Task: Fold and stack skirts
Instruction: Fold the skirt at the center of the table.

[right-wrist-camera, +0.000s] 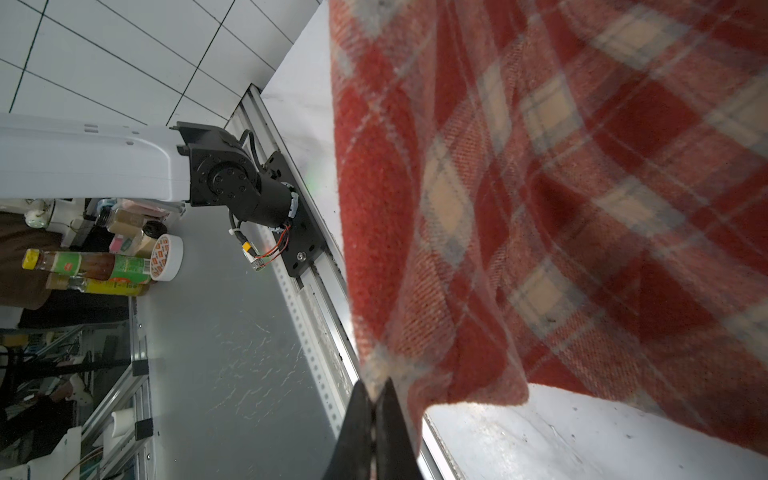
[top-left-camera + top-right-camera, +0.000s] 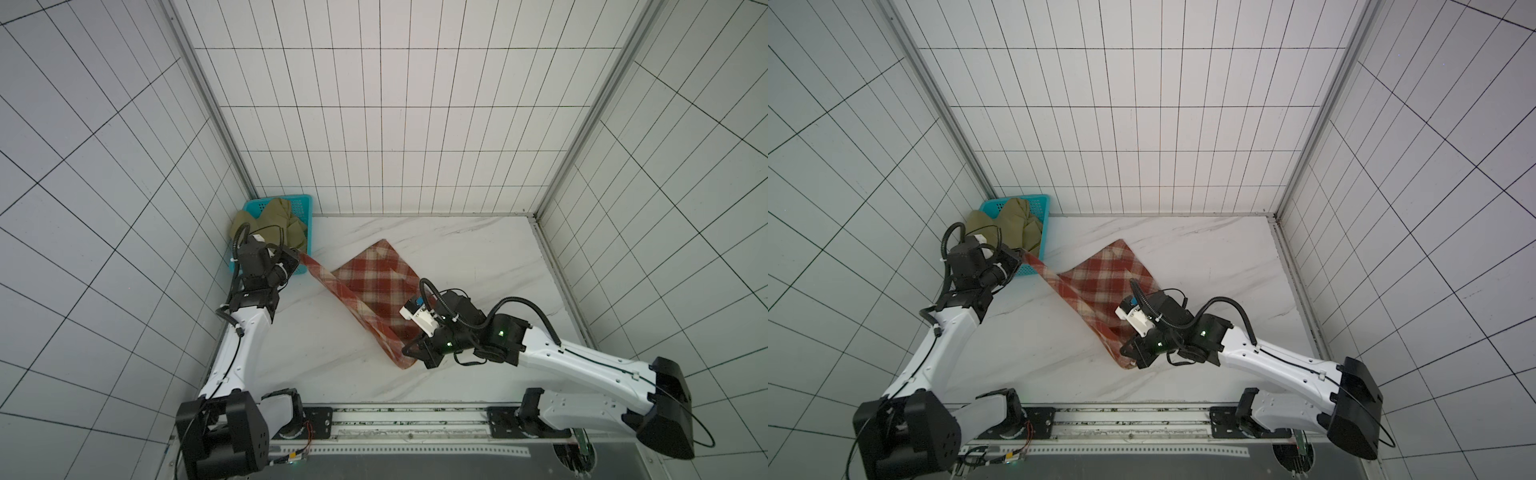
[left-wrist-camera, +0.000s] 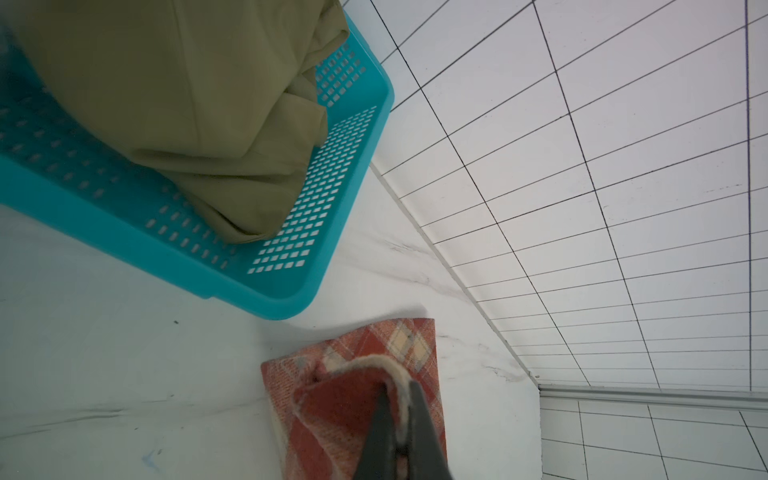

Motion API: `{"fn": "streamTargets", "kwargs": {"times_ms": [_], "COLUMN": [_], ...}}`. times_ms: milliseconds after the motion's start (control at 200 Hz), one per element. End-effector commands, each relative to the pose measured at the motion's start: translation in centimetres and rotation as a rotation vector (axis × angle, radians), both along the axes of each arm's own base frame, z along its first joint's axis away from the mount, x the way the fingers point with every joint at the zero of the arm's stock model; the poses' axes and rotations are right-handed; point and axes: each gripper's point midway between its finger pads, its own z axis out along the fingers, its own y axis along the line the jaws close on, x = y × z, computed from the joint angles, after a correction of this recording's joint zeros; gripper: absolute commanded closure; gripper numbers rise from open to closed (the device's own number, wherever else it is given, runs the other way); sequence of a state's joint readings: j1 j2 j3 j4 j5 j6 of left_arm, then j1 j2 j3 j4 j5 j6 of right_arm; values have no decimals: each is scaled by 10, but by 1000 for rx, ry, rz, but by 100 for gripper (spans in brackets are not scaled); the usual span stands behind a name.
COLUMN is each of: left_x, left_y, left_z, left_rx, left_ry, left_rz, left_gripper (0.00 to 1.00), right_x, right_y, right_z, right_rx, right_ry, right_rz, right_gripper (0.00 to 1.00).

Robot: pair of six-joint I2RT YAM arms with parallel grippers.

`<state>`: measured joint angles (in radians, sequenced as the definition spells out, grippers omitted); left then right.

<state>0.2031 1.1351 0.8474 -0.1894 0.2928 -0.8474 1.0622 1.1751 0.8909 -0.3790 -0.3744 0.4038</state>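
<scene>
where the left gripper (image 3: 399, 392) shows in its own wrist view, its two dark fingers are pressed together on a cream-edged corner of the plaid skirt (image 3: 353, 415), pinching the cloth between them. in a top view this gripper (image 2: 297, 254) sits just in front of the teal basket (image 2: 254, 206). the skirt's edge runs from it as a raised band across the desk (image 2: 457, 266) toward the right arm.

the right gripper (image 1: 375, 392) is likewise closed on the skirt. its fingertips nip a rust-red and cream edge, while the rest of the cloth (image 1: 540, 187) hangs in a broad sheet beside it. in a top view it (image 2: 409, 352) holds the near end of that band, toward the front of the desk.

between the two grips the plaid skirt (image 2: 374, 282) sags, and its far part lies spread on the white marbled desk near the middle.

the olive skirt (image 3: 166, 104) lies bunched inside the basket (image 3: 332, 232), which stands in the far left corner of the desk against the tiled walls. in both top views some olive cloth (image 2: 976, 220) spills over the basket's left rim.

beyond the desk's front rail, the right wrist view shows a bottle (image 1: 83, 266) with a yellow cap and a green label. a tape roll (image 1: 166, 257) with orange print is beside it. the writing on both is too small and blurred to read.
</scene>
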Motion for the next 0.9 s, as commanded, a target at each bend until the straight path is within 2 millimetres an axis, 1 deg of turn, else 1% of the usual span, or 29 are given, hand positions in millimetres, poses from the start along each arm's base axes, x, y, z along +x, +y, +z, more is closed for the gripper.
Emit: {"fn": "streamTargets", "kwargs": {"times_ms": [0,125,315,520,700,775,899], "left_x": [-5,-7,-12,-16,-8,-3,13], "left_y": [26,32,45,54,46,42,23], "left_z": [15,17,20,23,27,29,30], "left_rx": [51,58,89,89,76,80,108], "left_ry": [-52,-52,-35,-41,-49,-46,-42], "left_rz": [77,82,110,132,89,88,62], "left_gripper": [100,100,100,100,100,100,100], "right_x": [-15,-24,-31,-43,-39,-34,-23], "right_y": [18,27,34,41,38,35,26], "right_z": [33,33,35,33,31,30,26], "right_rx": [59,64,72,67,73,76,95], "right_ry": [-4,-6,-14,-14,-26,-21,9], "right_rz": [59,90,117,165,154,146,122], "right_gripper": [100,100,100,100,100,100,100]}}
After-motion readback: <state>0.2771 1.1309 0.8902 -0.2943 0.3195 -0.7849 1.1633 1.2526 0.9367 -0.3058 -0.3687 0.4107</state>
